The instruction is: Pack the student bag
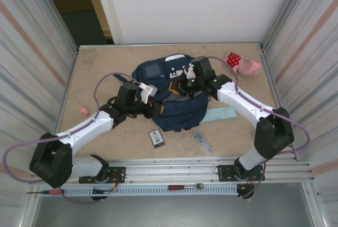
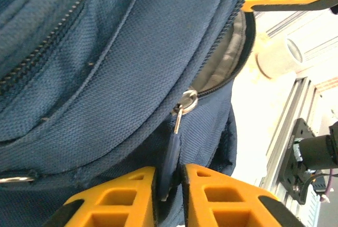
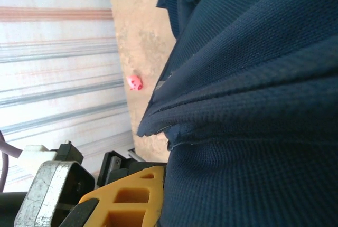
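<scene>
The left gripper [image 2: 169, 187], bottom centre of its wrist view, is slightly open around the zipper pull [image 2: 171, 150], presumably to work the zip, while the right gripper [image 1: 183, 84] clamps the student bag [image 1: 179, 113] fabric taut.

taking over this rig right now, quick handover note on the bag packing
Left gripper: slightly open around the zipper pull of the student bag; the zip is partly open, with grey lining showing.
Right gripper: shut, apparently pinching bag fabric.
The bag lies mid-table. Outside it: pink plush toy, small pink item, dark card, pale green slab, metal piece.
Done: zip started.
Left: finish opening, load the loose items (presumably), close.
</scene>
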`<action>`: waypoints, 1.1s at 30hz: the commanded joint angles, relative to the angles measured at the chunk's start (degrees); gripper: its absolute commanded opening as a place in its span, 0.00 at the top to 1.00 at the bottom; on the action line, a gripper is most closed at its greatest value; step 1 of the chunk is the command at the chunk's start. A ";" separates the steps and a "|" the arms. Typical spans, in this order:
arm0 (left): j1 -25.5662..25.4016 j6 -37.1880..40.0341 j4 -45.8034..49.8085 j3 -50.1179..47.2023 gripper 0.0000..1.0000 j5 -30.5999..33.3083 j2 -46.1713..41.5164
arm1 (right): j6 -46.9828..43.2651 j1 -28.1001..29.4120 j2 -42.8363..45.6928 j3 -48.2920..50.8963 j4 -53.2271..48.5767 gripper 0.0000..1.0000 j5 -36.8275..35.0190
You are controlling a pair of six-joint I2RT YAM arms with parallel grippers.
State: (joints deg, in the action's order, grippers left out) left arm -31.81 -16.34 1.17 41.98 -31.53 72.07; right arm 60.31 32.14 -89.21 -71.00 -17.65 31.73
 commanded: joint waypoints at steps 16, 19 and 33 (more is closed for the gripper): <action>0.27 2.79 -2.03 3.70 0.86 -1.86 1.30 | -0.63 1.44 -0.69 -2.65 1.95 1.00 3.49; 0.48 3.71 0.42 3.70 0.97 0.47 0.60 | -1.31 0.96 -0.14 -2.99 1.06 1.00 4.02; 12.08 4.22 9.81 0.68 1.00 7.52 0.09 | -3.69 -3.63 3.49 -9.78 -3.11 1.00 11.25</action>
State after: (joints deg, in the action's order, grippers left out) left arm -23.18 -13.23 6.90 43.46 -29.67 71.72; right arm 59.05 29.54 -89.78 -76.20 -20.36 36.53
